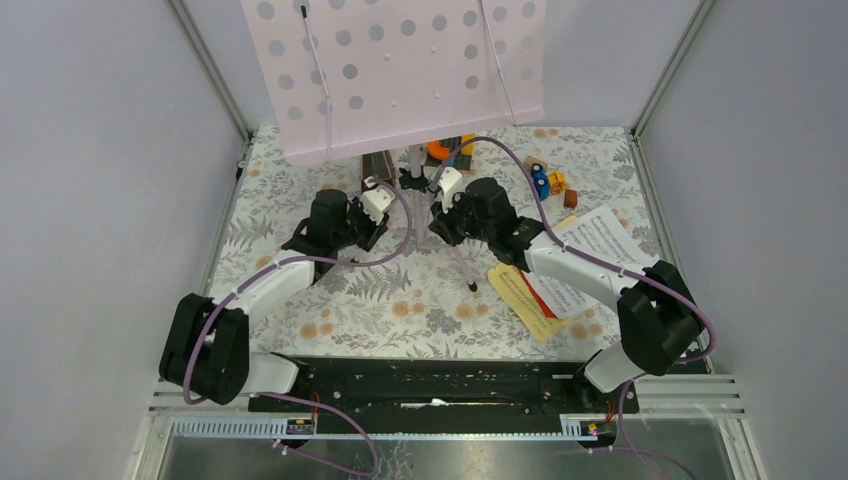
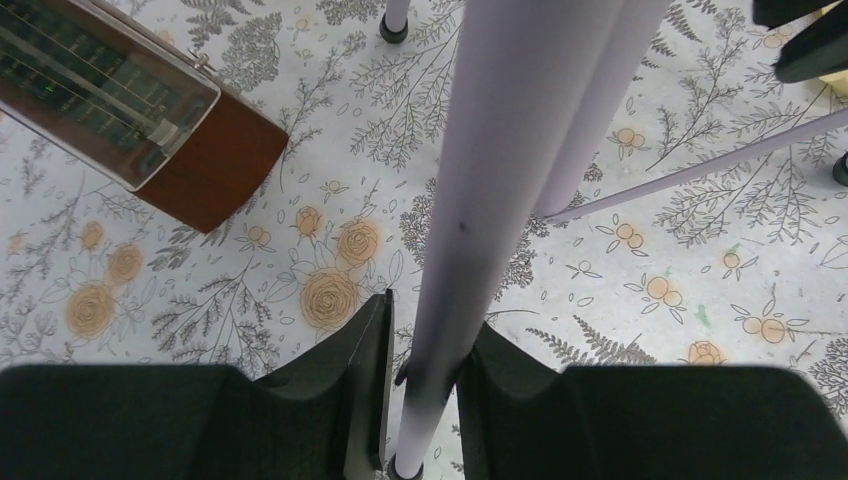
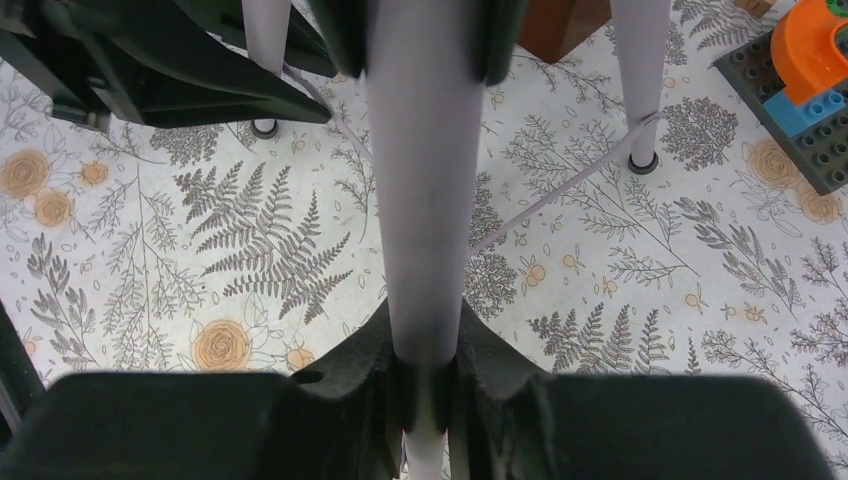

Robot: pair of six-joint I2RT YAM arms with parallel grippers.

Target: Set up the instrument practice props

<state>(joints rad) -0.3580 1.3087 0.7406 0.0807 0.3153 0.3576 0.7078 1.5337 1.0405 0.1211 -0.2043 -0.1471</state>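
While both arms crowd the middle of the table, the action is all on the tripod. It stands just toward 12 o'clock of centre with the pink panel riding high on top of it.

The right gripper has a lilac tube pinched firmly between its pads, no daylight either side. The left gripper sits at 9 o'clock of its partner with its jaws hugging another lilac leg. The far jaw looks pressed on, the near one maybe a hair off, and I can't tell if that's a real bite. The pages, white, red and yellow, lie fanned out at 4 o'clock, partly under the right arm and not on the panel yet.

Here's the danger, folks. Two arms on one spindly frame: if they pull out of step, I'd expect the legs to twist at the joints or a foot to skate across the floral cloth. Those tubes are smooth and round, so a half-closed left grip could slide along the leg. And it's top-heavy! Tip the frame toward 12 o'clock and the panel could come down on the metronome or the toy blocks.
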